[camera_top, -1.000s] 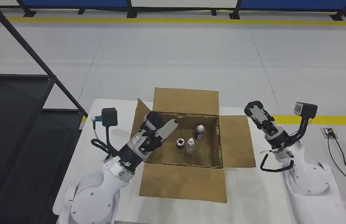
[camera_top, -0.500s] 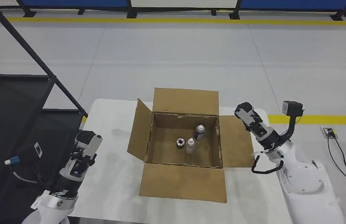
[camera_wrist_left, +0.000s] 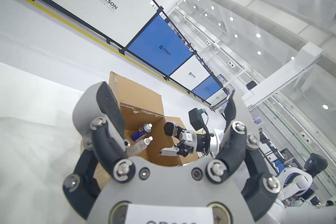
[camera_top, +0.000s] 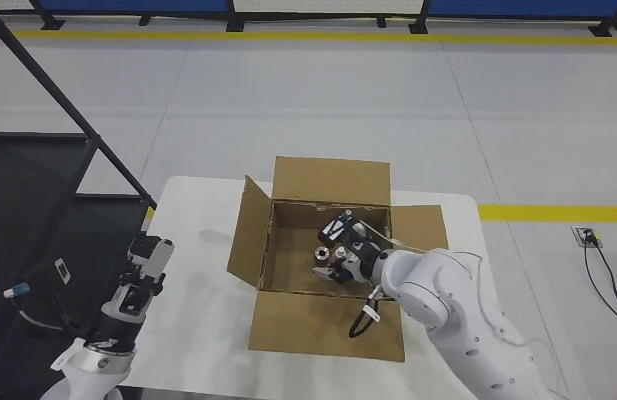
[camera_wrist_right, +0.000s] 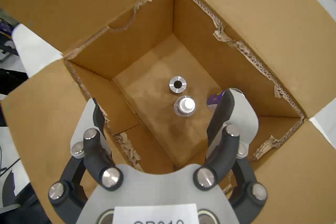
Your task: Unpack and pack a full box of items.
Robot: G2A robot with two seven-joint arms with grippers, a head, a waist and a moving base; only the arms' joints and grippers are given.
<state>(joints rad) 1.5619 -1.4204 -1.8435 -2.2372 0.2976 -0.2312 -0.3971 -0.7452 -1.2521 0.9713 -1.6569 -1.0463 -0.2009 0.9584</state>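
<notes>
- Your right arm has swung in from the table's right side, and the right gripper (camera_wrist_right: 161,100) now hangs over the open brown cardboard box (camera_top: 331,178).
- The left arm, which was over the box a second ago, has pulled back; the left gripper (camera_top: 148,252) now sits at the left edge of the white table (camera_top: 203,300).
- The three items stand where they were on the box floor: a short metal cylinder with a bored centre (camera_wrist_right: 177,85), a small clear bottle with a white cap (camera_wrist_right: 184,106) just beside it, and a blue spray can (camera_wrist_right: 216,99) partly behind one right finger.
- Nothing has been lifted out, so I judge unpacking has passed to the right arm, with the clear bottle the likeliest pick.
- The right gripper points at a slant down into the box, jaws spread wide and empty, above the items and not touching them.
- The left gripper tilts up towards the box, jaws likewise spread around nothing.
</notes>
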